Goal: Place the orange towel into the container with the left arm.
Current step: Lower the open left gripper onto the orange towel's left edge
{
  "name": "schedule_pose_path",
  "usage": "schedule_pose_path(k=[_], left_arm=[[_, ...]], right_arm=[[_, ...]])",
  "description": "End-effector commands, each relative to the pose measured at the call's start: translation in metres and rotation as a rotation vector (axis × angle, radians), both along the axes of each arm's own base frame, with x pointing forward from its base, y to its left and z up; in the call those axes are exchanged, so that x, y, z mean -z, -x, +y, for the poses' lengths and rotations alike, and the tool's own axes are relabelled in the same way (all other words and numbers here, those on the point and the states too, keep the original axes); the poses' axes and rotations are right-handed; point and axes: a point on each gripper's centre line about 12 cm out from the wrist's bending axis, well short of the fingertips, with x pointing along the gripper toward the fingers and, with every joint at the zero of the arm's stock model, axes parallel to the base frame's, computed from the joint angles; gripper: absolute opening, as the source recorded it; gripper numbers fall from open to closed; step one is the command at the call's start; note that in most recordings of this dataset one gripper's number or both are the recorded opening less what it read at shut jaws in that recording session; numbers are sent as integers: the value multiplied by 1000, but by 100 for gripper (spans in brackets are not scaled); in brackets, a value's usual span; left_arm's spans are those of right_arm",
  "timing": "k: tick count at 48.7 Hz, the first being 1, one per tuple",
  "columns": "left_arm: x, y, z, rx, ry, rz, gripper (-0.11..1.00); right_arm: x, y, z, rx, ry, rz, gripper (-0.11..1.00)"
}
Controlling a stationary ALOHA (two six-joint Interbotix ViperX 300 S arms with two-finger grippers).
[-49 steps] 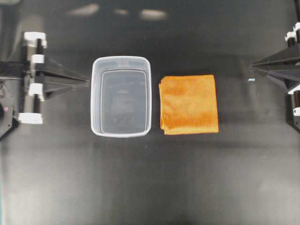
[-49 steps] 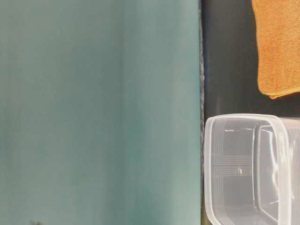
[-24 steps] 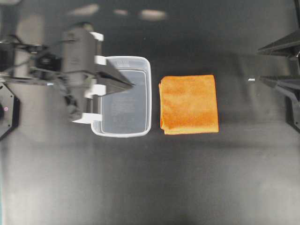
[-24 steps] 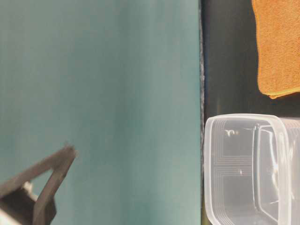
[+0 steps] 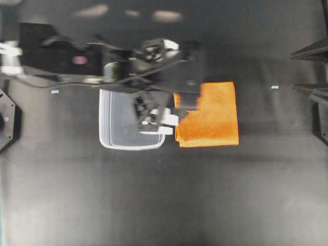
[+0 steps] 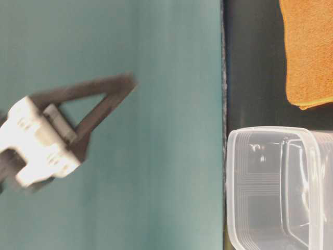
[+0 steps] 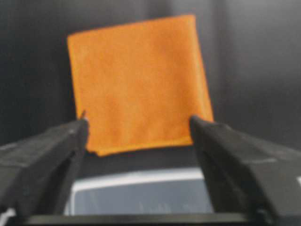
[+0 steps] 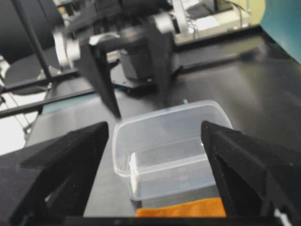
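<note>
Bright orange square microfibre towel [image 5: 215, 120] flat on black tabletop [image 5: 164, 205], just right of translucent clear plastic rectangular container [image 5: 115, 123], not in it. Long black jointed left arm [image 5: 102, 64] stretched over container, left gripper [image 7: 138, 136] spread wide above towel's near edge, grasping nothing. Right gripper [image 8: 155, 136] at right table edge, spread apart, empty.

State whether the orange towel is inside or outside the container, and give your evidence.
Outside. The orange towel lies folded flat on the table beside the container, which holds nothing.
</note>
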Motion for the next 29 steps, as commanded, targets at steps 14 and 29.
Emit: schedule_pose_path(k=[14,29], left_arm=[[72,-68,4,0,-8,94,90],[147,-83,11,-13,-5,214,90]], right_arm=[[-6,-1,-1,6,5,-26,77],[-4,-1,-1,8,2,-21,77]])
